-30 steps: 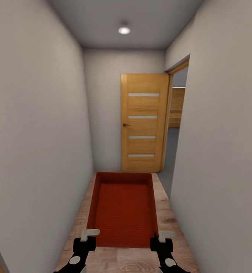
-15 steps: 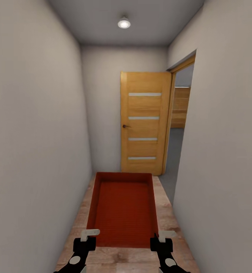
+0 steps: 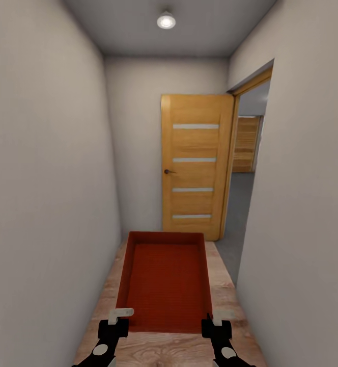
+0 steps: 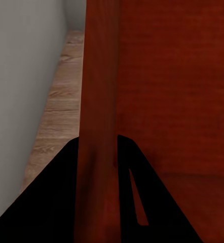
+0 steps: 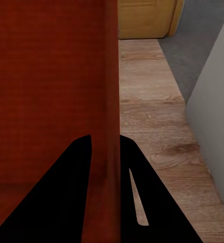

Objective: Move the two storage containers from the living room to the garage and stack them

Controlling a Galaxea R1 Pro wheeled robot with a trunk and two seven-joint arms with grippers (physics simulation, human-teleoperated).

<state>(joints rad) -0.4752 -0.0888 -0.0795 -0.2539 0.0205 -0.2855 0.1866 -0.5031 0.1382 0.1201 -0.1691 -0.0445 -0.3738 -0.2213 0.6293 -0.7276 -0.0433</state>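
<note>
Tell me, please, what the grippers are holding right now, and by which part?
One storage container, carried between both arms: the left gripper is clamped on its left side wall, the right gripper on its right side wall, both near the end closest to the robot.

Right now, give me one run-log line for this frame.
place: hallway | carrying: red bin | left gripper: clamped on wall | right gripper: clamped on wall | ahead: wooden door

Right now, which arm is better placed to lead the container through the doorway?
Right. The right gripper grips the storage container's wall nearest the doorway; the left gripper is on the blank-wall side.
</note>
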